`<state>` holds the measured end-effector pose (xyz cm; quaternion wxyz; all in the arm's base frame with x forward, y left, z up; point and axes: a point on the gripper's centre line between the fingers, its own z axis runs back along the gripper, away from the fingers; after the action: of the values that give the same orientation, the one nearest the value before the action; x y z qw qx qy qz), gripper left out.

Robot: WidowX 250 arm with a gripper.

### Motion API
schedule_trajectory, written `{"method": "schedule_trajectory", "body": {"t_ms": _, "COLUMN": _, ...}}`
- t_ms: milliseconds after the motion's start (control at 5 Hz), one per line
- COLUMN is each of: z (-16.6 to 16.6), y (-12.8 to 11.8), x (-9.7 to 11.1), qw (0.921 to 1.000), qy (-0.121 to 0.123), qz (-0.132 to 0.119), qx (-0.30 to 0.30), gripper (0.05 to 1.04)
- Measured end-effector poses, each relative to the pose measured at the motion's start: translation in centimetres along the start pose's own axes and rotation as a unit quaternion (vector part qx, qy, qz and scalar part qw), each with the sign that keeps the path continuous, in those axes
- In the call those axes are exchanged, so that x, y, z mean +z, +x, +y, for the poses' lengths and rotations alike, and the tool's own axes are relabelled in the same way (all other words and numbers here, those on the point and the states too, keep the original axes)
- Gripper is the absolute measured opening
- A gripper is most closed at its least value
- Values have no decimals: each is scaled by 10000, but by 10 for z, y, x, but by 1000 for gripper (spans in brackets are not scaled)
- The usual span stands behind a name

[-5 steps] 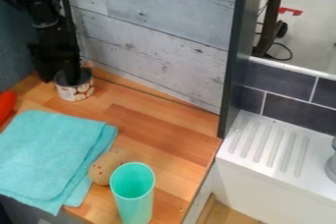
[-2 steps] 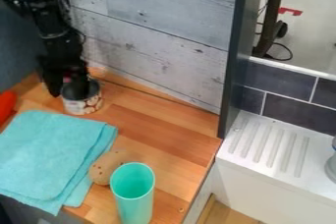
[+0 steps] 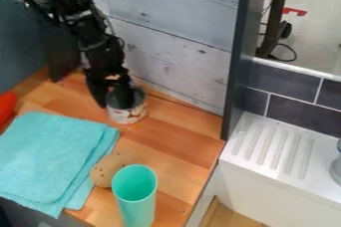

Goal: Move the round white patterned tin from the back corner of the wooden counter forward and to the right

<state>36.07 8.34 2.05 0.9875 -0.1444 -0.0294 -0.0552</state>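
Observation:
My black gripper is at the upper left of the counter, angled down at a small can with a patterned label. One finger goes down inside the can and the other stands against the outside of its left wall, so the gripper is shut on the can's side. The can is upright; whether its base touches the wood cannot be told. Below and left of it lies a folded turquoise cloth. A brown speckled potato-like object rests by the cloth's right edge, beside an upright turquoise cup.
The wooden counter ends at a right edge near a dark upright panel. A grey plank wall runs behind. Beyond the panel is a white ridged drainboard. Something orange-red lies at the left edge.
The gripper and the can have moved together to the right and somewhat toward the camera, away from the left corner. Cloth, brown object and cup have stayed put.

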Motion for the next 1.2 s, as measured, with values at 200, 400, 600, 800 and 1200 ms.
{"method": "schedule_trajectory", "body": {"t_ms": 200, "z": -12, "y": -5, "x": -3, "qw": 9995, "qy": -189, "qz": -233, "qx": 49, "gripper": 1001}}
{"method": "schedule_trajectory", "body": {"t_ms": 400, "z": -20, "y": -19, "x": 5, "qw": 10000, "qy": -40, "qz": 23, "qx": -89, "gripper": 1001}}
{"method": "schedule_trajectory", "body": {"t_ms": 600, "z": -21, "y": -22, "x": 17, "qw": 9998, "qy": 82, "qz": 152, "qx": -117, "gripper": 1000}}
{"method": "schedule_trajectory", "body": {"t_ms": 800, "z": -21, "y": -14, "x": 33, "qw": 9996, "qy": 177, "qz": -41, "qx": -220, "gripper": 1001}}
{"method": "schedule_trajectory", "body": {"t_ms": 1200, "z": -11, "y": -21, "x": 91, "qw": 9928, "qy": 1114, "qz": -158, "qx": -418, "gripper": 1001}}
